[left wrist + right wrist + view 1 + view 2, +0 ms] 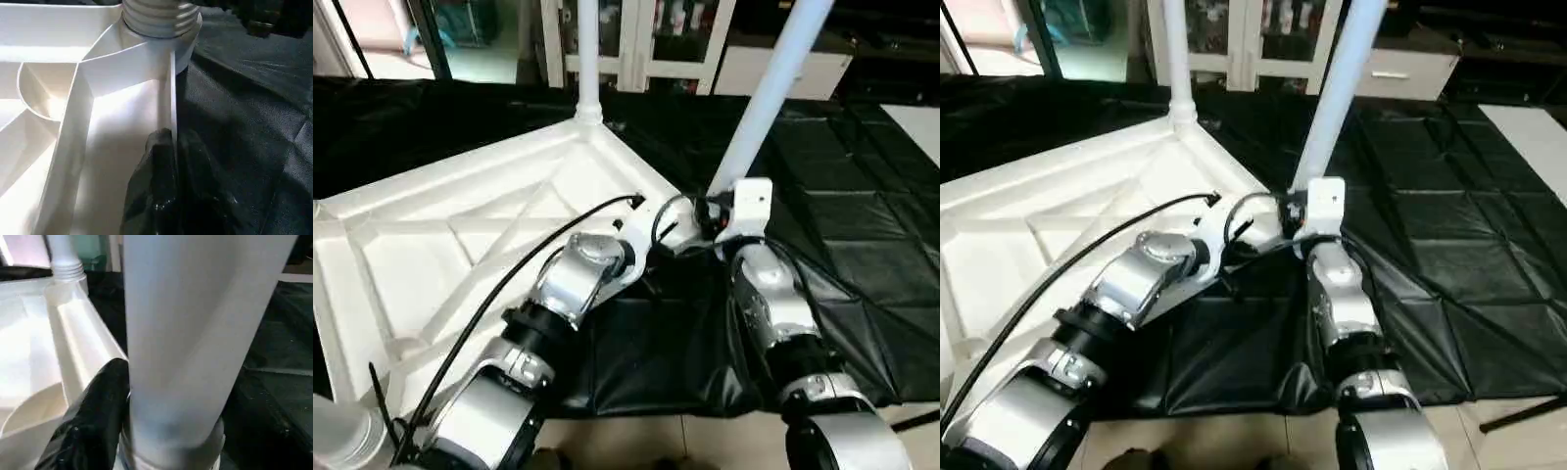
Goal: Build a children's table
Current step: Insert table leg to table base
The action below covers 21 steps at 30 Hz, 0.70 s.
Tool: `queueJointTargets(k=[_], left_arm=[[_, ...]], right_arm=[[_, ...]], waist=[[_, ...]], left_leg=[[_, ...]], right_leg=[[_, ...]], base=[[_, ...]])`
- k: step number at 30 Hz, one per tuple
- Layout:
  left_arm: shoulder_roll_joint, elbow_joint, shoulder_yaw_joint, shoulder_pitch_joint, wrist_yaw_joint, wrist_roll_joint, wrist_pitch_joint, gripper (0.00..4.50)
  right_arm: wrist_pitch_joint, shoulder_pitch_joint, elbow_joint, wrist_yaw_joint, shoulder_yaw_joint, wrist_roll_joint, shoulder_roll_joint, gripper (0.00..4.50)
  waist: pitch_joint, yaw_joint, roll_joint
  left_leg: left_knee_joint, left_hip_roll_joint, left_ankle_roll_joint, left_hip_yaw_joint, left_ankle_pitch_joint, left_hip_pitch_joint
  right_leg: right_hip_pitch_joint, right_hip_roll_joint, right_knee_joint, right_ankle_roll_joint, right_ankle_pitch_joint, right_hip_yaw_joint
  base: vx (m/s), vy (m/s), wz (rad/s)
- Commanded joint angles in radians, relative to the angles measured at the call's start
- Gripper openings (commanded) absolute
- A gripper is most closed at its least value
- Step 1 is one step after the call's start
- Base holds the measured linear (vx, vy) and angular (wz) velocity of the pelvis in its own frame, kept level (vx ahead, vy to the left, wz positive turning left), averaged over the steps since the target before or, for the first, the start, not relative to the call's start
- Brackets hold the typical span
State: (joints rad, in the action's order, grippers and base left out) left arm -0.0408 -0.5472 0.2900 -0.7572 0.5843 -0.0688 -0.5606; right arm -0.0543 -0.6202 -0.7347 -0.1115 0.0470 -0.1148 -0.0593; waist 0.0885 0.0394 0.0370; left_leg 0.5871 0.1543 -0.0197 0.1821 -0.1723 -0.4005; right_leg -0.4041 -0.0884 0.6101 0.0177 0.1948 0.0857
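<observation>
The black-sheeted worktop (862, 196) carries the children's table top (460, 245), lying underside up with its X-ribs showing. At the top's far corner one leg (588, 59) stands upright in its socket; at the near right corner a second leg (769, 93) leans away to the right, its threaded end at the corner socket (161, 22) and seemingly not fully seated. The left hand (168, 147) is pinched together on the top's thin rim just below that socket, steadying it. The right hand (93, 426) has one black finger lying against the leaning leg's base; whether it grips I cannot tell. The likely risk is cross-threading: turning the tilted leg could jam it, or if unsupported it could topple out onto the sheet.
</observation>
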Motion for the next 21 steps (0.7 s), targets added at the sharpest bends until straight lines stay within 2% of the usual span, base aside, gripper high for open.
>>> queueJointTargets(k=[1,5,7,8,11,12,14,15,16,17,18,21], left_arm=[[0.010,0.036,-0.032,-0.066,-0.003,0.027,0.052,0.00],[0.008,0.036,-0.032,-0.066,0.005,0.026,0.053,0.00],[0.007,0.037,-0.031,-0.065,0.007,0.025,0.053,0.00],[0.006,0.038,-0.031,-0.064,0.008,0.025,0.053,0.00],[-0.008,0.041,-0.023,-0.054,0.027,0.025,0.061,0.00],[-0.008,0.041,-0.023,-0.054,0.027,0.025,0.061,0.00],[-0.017,0.049,-0.016,-0.045,0.044,0.025,0.067,0.00],[-0.028,0.058,-0.010,-0.034,0.060,0.025,0.070,0.00],[-0.035,0.062,-0.009,-0.026,0.067,0.025,0.072,0.00],[-0.041,0.066,-0.008,-0.019,0.074,0.025,0.074,0.00],[-0.045,0.068,-0.008,-0.016,0.077,0.025,0.073,0.00],[-0.058,0.078,-0.005,-0.001,0.093,0.027,0.074,0.00]], right_arm=[[0.034,0.036,-0.017,-0.043,-0.023,-0.005,0.010,3.11],[0.053,0.065,0.044,-0.075,-0.020,-0.013,-0.003,3.63],[0.060,0.078,0.071,-0.087,-0.022,-0.019,-0.009,3.63],[0.063,0.086,0.088,-0.098,-0.024,-0.023,-0.012,3.83],[0.094,0.152,0.242,-0.193,-0.044,-0.060,-0.038,4.08],[0.094,0.152,0.242,-0.193,-0.044,-0.060,-0.038,4.17],[0.114,0.192,0.322,-0.219,-0.047,-0.072,-0.062,4.34],[0.143,0.236,0.411,-0.243,-0.040,-0.088,-0.089,4.41],[0.163,0.264,0.466,-0.255,-0.035,-0.097,-0.107,4.47],[0.179,0.287,0.510,-0.267,-0.030,-0.103,-0.126,4.47],[0.186,0.299,0.530,-0.269,-0.026,-0.105,-0.134,4.47],[0.220,0.348,0.611,-0.280,-0.004,-0.119,-0.171,4.47]], waist=[[-0.076,0.004,0.001],[-0.078,0.006,0.001],[-0.079,0.007,0.002],[-0.079,0.007,0.002],[-0.079,0.013,0.003],[-0.080,0.013,0.003],[-0.078,0.012,0.003],[-0.077,0.010,0.003],[-0.075,0.018,0.000],[-0.077,0.020,0.001],[-0.078,0.018,-0.002],[-0.075,0.020,-0.002]], left_leg=[[-0.066,0.084,0.107,-0.026,-0.119,0.026],[-0.064,0.085,0.117,-0.027,-0.094,0.027],[-0.063,0.084,0.124,-0.026,-0.086,0.027],[-0.062,0.084,0.128,-0.026,-0.086,0.027],[-0.061,0.085,0.142,-0.027,-0.079,0.027],[-0.061,0.086,0.146,-0.028,-0.075,0.026],[-0.062,0.086,0.140,-0.027,-0.095,0.027],[-0.063,0.085,0.137,-0.028,-0.103,0.026],[-0.064,0.088,0.130,-0.027,-0.119,0.031],[-0.064,0.088,0.130,-0.029,-0.108,0.028],[-0.064,0.088,0.130,-0.031,-0.098,0.026],[-0.064,0.086,0.122,-0.028,-0.118,0.027]], right_leg=[[0.056,-0.087,-0.062,0.272,0.000,-0.063],[0.058,-0.086,-0.058,0.278,-0.033,-0.062],[0.059,-0.086,-0.057,0.282,-0.041,-0.062],[0.059,-0.087,-0.057,0.284,-0.041,-0.062],[0.061,-0.087,-0.057,0.277,-0.053,-0.062],[0.060,-0.087,-0.055,0.279,-0.058,-0.061],[0.058,-0.087,-0.059,0.279,-0.028,-0.061],[0.060,-0.088,-0.061,0.280,-0.013,-0.061],[0.058,-0.086,-0.066,0.265,0.010,-0.063],[0.062,-0.085,-0.062,0.258,-0.003,-0.063],[0.060,-0.086,-0.059,0.262,-0.016,-0.062],[0.058,-0.087,-0.066,0.265,0.008,-0.063]], base=[[0.000,0.000,0.00],[0.000,0.000,0.00],[0.000,0.000,0.00],[0.000,0.000,0.00],[0.000,0.000,0.00],[0.000,0.000,0.00],[0.000,0.000,0.00],[0.000,0.000,0.00],[0.000,0.000,0.00],[0.000,0.000,0.00],[0.000,0.000,0.00],[0.000,0.000,0.00]])
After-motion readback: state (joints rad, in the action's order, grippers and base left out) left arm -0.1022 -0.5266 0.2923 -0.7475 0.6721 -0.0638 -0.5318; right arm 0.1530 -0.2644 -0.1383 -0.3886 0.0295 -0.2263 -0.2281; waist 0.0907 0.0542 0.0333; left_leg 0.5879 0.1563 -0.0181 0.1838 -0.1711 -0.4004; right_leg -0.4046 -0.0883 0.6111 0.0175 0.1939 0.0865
